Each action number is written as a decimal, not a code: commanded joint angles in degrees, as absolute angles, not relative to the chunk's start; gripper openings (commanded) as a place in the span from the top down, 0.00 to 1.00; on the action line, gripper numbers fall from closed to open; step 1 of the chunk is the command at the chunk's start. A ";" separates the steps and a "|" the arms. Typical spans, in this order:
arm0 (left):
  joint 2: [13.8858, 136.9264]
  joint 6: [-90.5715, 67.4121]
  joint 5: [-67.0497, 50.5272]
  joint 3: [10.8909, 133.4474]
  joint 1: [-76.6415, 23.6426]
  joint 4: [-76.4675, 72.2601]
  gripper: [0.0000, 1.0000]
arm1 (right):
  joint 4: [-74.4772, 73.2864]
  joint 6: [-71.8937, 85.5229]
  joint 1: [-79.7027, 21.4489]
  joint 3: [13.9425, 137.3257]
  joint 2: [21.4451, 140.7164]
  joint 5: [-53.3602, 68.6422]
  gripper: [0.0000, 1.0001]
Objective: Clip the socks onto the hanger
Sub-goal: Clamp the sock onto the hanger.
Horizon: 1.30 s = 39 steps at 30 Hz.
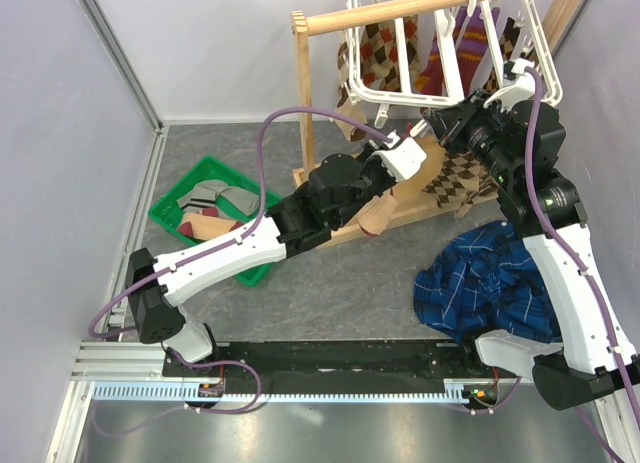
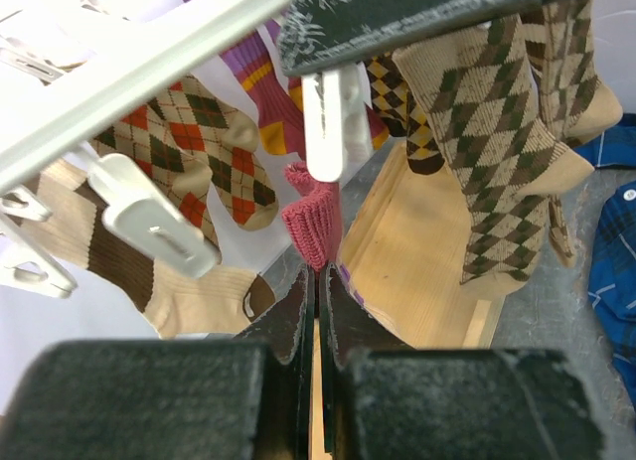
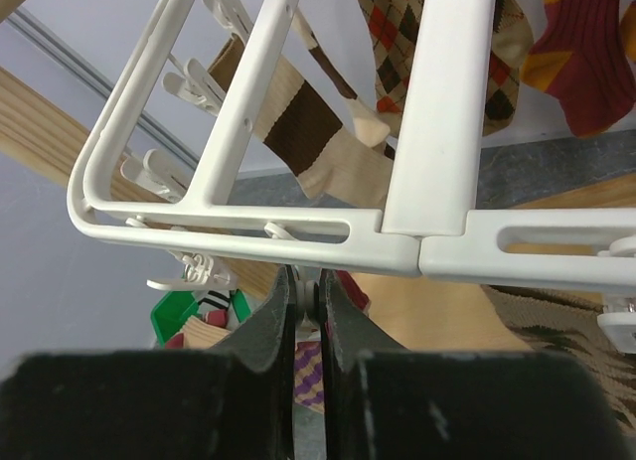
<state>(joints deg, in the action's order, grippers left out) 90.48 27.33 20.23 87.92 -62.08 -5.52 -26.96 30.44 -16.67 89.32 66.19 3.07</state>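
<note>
Two grippers worked just beneath the hanger — the left gripper, nearly closed, pinched a sock by its maroon cuff, a light, limp knit best held near that edge, while the right gripper, jaws almost together, seemed to squeeze a dangling clip.

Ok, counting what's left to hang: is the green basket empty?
No, several socks lie inside the green basket.
</note>
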 commanded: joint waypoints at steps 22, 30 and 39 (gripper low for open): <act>92.72 32.69 23.55 93.25 -64.16 -9.93 0.98 | -30.15 31.02 -16.61 89.82 68.55 -1.32 0.88; 93.34 32.26 24.26 94.04 -64.51 -10.28 0.98 | -30.67 31.46 -16.70 89.56 68.55 -1.32 0.84; 93.16 32.17 24.34 93.96 -64.60 -10.11 0.98 | -31.03 31.38 -16.61 90.26 68.12 -0.62 0.32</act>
<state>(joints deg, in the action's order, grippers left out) 93.21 30.39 23.49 91.48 -64.16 -6.76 -29.39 31.40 -16.67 89.41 67.99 0.54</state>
